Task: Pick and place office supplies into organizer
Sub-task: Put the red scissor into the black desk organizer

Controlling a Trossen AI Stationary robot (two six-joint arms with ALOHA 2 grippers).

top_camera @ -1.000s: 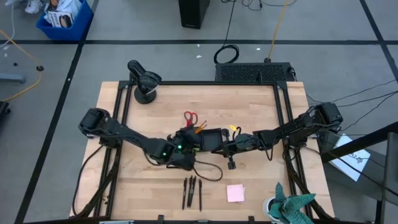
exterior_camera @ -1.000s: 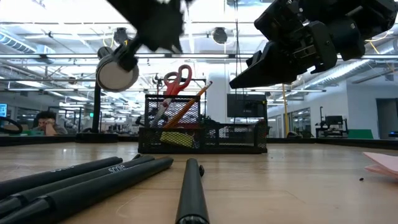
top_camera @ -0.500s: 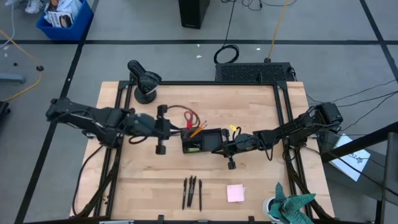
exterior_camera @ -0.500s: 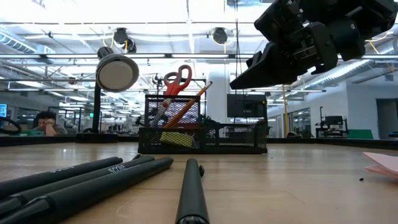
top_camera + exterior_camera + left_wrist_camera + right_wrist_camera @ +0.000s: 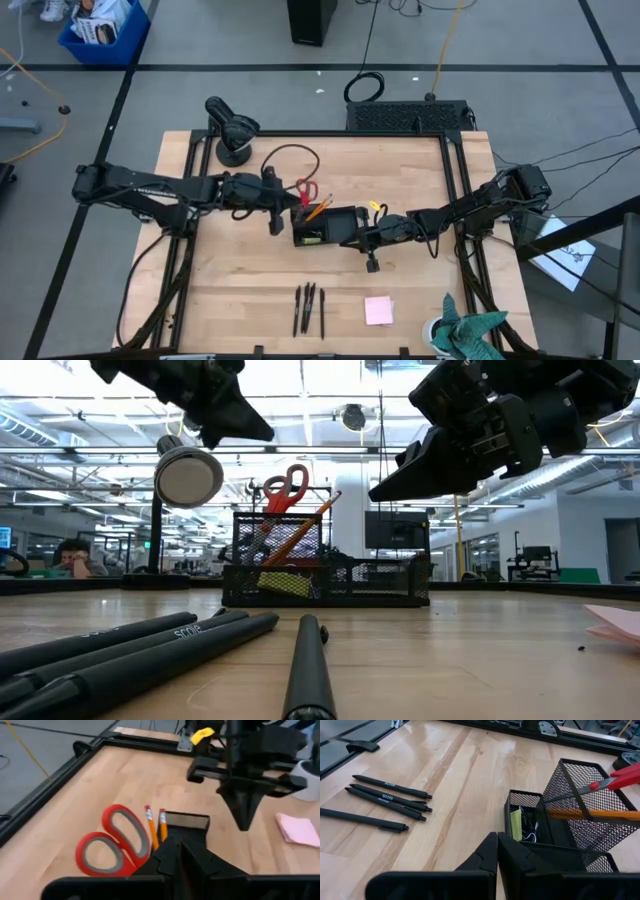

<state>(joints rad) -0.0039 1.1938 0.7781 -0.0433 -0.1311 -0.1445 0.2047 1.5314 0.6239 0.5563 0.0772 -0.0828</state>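
- Wooden bench (image 5: 250, 290) carries the organizer (image 5: 325, 225) mid-surface, scissors (image 5: 306, 189) and two pencils standing inside; a careless sweep could topple it.
- Left hand (image 5: 279, 203), nearly shut and empty, hovers beside the scissors and might snag them.
- Right hand (image 5: 352, 237), shut and empty, could shove the organizer.
- Pens (image 5: 308, 309) may roll.

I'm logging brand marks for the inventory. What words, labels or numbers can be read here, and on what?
"scale": white print on the barrels of two black pens, in the right wrist view.
The same print on the pens in the low view: too foreshortened to be sure.
Papers in the blue bin on the floor: too small to read.
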